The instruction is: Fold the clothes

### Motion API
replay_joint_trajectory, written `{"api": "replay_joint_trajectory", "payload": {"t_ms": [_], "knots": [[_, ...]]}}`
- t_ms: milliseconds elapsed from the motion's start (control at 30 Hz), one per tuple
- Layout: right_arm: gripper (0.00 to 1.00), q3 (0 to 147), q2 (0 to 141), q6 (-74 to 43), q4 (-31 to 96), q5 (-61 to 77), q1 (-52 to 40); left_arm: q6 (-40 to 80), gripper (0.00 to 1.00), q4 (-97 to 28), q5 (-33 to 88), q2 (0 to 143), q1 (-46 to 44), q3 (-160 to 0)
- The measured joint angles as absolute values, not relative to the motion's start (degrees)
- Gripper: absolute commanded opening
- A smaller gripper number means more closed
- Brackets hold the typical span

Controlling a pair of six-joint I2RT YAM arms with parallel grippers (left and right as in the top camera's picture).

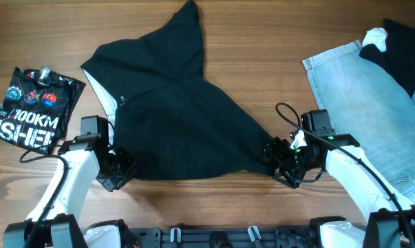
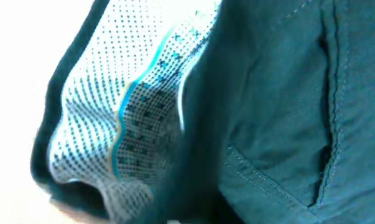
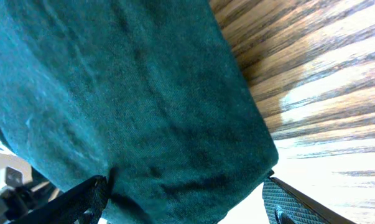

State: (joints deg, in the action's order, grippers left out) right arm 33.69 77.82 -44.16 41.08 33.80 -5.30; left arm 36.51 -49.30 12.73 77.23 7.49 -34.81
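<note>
The left gripper (image 1: 120, 171) sits at the near-left corner of the black garment (image 1: 179, 117), which lies centrally, its grip impossible to tell behind cloth, while the right gripper (image 1: 284, 167) straddles the near-right corner, jaws apart; a first fold seems to be starting, needing both corners pinched and lifted together

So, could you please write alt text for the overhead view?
A large black garment lies spread on the wooden table, with the left gripper at its lower-left corner and the right gripper at its lower-right corner. Light-blue denim lies at far right, a printed black shirt at far left.
</note>
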Motion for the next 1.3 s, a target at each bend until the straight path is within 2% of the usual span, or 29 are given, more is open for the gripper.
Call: {"api": "replay_joint_trajectory", "payload": {"t_ms": [33, 67, 100, 133, 167, 300, 500, 567, 600, 667, 700, 733, 767, 800, 833, 967, 1100, 1300], "knots": [[0.84, 33.67, 77.82, -44.77, 40.86, 33.47, -5.32, 36.51, 0.10, -49.67, 12.71, 77.23, 7.49, -34.81], [0.84, 33.65, 77.82, -45.32, 40.47, 32.93, -5.30, 36.56, 0.15, -49.89, 12.51, 77.23, 7.49, -34.81], [0.84, 33.65, 77.82, -46.13, 39.70, 32.27, -5.30, 36.56, 0.35, -49.91, 12.45, 77.23, 7.49, -34.81], [0.84, 33.61, 77.82, -46.72, 39.05, 31.75, -5.30, 36.53, 0.50, -49.93, 12.29, 77.23, 7.49, -34.81], [0.84, 33.58, 77.82, -47.13, 38.33, 31.38, -5.30, 36.32, 0.56, -50.09, 12.21, 77.23, 7.49, -34.81], [0.84, 33.56, 77.82, -48.45, 38.13, 30.70, -5.48, 36.69, 0.63, -51.59, 11.38, 77.23, 7.49, -34.76], [0.83, 33.34, 77.82, -50.76, 37.26, 29.41, -9.85, 39.83, 0.66, -45.60, 8.93, 77.23, 7.49, -32.80], [0.82, 33.21, 77.82, -51.42, 36.03, 28.88, -10.37, 41.10, 0.60, -43.46, 8.62, 76.82, 7.49, -31.83], [0.82, 33.12, 77.82, -51.64, 35.46, 28.64, -10.41, 41.56, 0.51, -42.04, 8.58, 76.38, 7.49, -31.64], [0.78, 33.12, 77.82, -51.90, 35.18, 28.21, -10.44, 42.44, 0.24, -40.45, 7.97, 76.27, 7.49, -31.42], [0.72, 33.12, 77.82, -52.10, 35.24, 28.18, -10.41, 42.89, 0.16, -40.29, 7.66, 76.25, 7.49, -31.40], [0.61, 33.12, 77.82, -52.34, 35.24, 28.10, -10.41, 42.83, 0.05, -39.94, 7.25, 76.27, 7.49, -31.24], [0.44, 33.10, 77.82, -52.45, 35.27, 28.01, -10.41, 42.85, 0.04, -39.66, 7.05, 76.27, 7.49, -31.00], [0.21, 33.10, 77.82, -52.56, 35.22, 27.88, -10.41, 42.96, 0.04, -39.59, 7.09, 76.27, 7.49, -30.94], [0.06, 33.08, 77.82, -52.71, 34.70, 27.77, -10.44, 43.20, 0.04, -39.70, 7.07, 76.29, 7.49, -30.89], [0.04, 32.97, 77.82, -52.42, 28.27, 27.33, -10.48, 42.89, 0.04, -43.33, 7.18, 76.40, 7.49, -31.90], [0.04, 35.42, 77.84, -48.14, 26.22, 26.35, -10.48, 37.60, 0.04, -50.37, 6.70, 76.90, 7.44, -42.52], [0.06, 67.59, 78.11, -31.40, 44.71, 17.39, -10.98, 28.45, 0.04, -60.36, 5.91, 77.08, 6.90, -73.43]]}}
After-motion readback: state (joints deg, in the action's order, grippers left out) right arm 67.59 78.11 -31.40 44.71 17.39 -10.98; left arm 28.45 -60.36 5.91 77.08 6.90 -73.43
